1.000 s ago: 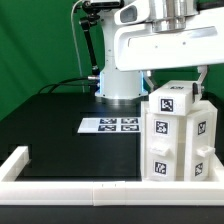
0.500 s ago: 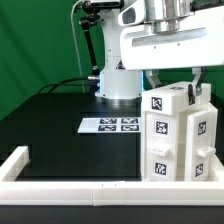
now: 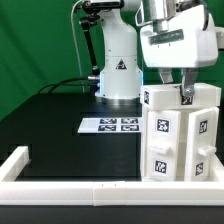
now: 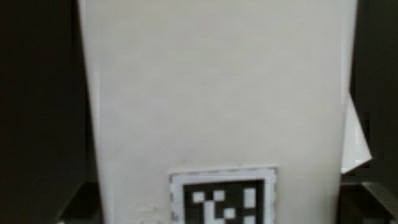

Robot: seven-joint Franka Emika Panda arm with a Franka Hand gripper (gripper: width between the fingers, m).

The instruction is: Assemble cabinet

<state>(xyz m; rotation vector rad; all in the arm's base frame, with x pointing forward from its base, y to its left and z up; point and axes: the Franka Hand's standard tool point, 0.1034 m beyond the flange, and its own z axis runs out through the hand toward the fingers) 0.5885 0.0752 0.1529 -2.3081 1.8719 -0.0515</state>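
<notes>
The white cabinet (image 3: 180, 140) stands upright at the exterior view's right, with black-and-white tags on its faces. Its top block (image 3: 165, 98) sits on the box. My gripper (image 3: 170, 92) comes straight down on that block and is shut on it, with one finger (image 3: 186, 96) showing on the front face. In the wrist view the block's white top (image 4: 205, 90) fills the picture, with one tag (image 4: 222, 198) near the edge. Dark fingers (image 4: 363, 160) stand at its sides.
The marker board (image 3: 110, 125) lies flat on the black table left of the cabinet. A long white border rail (image 3: 70, 188) runs along the front edge, with a raised end at the left (image 3: 14, 158). The arm's base (image 3: 118, 78) stands behind.
The hand has turned about its vertical axis over the cabinet, and the top block has turned with it: its tag has swung from the front face toward the left.
</notes>
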